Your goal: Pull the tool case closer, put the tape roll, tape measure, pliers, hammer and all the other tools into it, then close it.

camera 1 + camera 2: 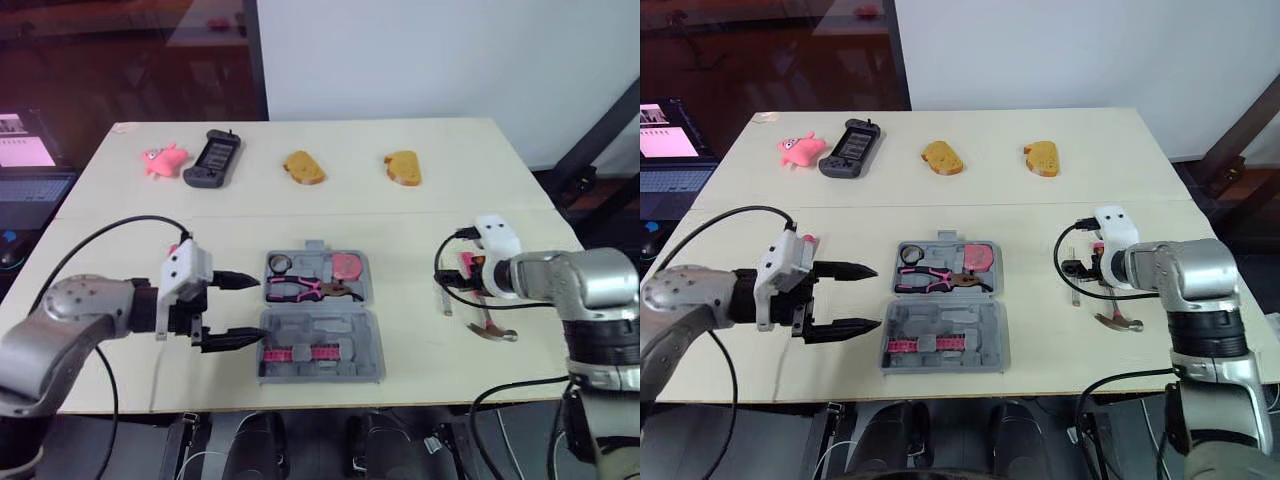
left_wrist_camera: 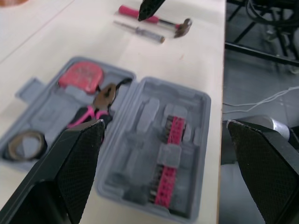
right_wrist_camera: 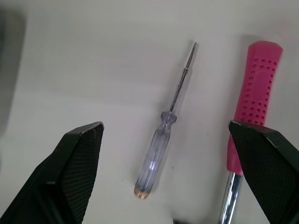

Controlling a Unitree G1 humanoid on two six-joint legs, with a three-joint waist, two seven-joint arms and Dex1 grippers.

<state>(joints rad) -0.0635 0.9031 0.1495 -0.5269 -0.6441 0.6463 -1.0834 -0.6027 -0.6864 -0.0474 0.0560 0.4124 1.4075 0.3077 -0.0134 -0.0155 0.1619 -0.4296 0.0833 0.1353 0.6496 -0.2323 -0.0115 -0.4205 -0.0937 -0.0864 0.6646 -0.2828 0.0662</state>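
The left arm [image 1: 70,320] and right arm [image 1: 590,280] are rounded silver-grey metal, black-jointed. White plastic blocks [image 1: 187,268] cap the wrists; a thin black cable [image 1: 745,209] loops at ten o'clock of the left one. The fingers [image 2: 74,172] are tapered, black and textured.

The tool case [image 1: 320,325] looks like moulded grey plastic with a dull, matt finish. Its bit strip [image 2: 170,154] and tape measure [image 2: 83,74] are pink plastic, the pliers [image 2: 100,100] have dark brownish metal heads and pink grips, and the worktop [image 1: 400,240] is pale, smooth and matt. The screwdriver [image 3: 156,149] has a clear, glossy plastic handle, a brass-coloured end cap and a thin metal shaft, while the hammer [image 3: 256,88] has a pink grip dimpled with rows of small holes and a bright, polished metal shank. The jaws of the left gripper [image 1: 258,308] and right gripper [image 3: 164,123] are matt black, their faces finely cross-hatched.
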